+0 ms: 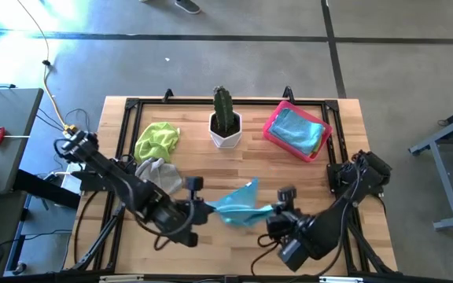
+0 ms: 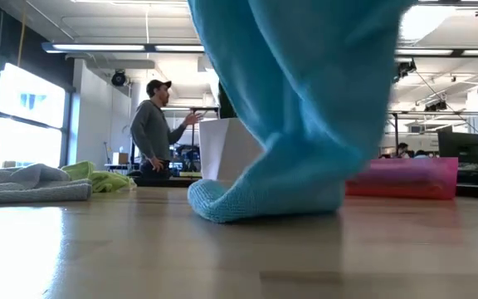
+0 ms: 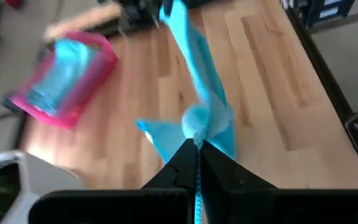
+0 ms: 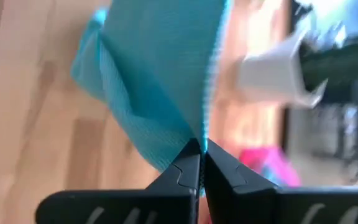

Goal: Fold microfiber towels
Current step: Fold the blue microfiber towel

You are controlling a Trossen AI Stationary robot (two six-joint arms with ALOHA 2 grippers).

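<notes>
A light blue towel (image 1: 238, 204) hangs between my two grippers above the table's near middle; its lowest fold (image 2: 247, 199) rests on the wood. My left gripper (image 1: 203, 211) is shut on its left end, my right gripper (image 1: 274, 212) on its right end. A lime green towel (image 1: 157, 140) and a grey towel (image 1: 160, 173) lie crumpled at the left. Another light blue towel (image 1: 296, 130) lies in the pink tray (image 1: 272, 126). My left gripper pinches an edge of the blue towel (image 3: 196, 134) between its two fingers, coming tilted down from the table's left. The cloth runs from the fingers toward the other arm. My right gripper pinches the towel's opposite edge (image 4: 201, 140) between its two fingers, coming from the table's right. The cloth fans out from the fingers.
A cactus in a white pot (image 1: 226, 126) stands at the far middle. The pink tray sits at the far right. A person (image 2: 152, 124) stands in the room beyond the table. Bare wood (image 1: 352, 157) lies right of the tray.
</notes>
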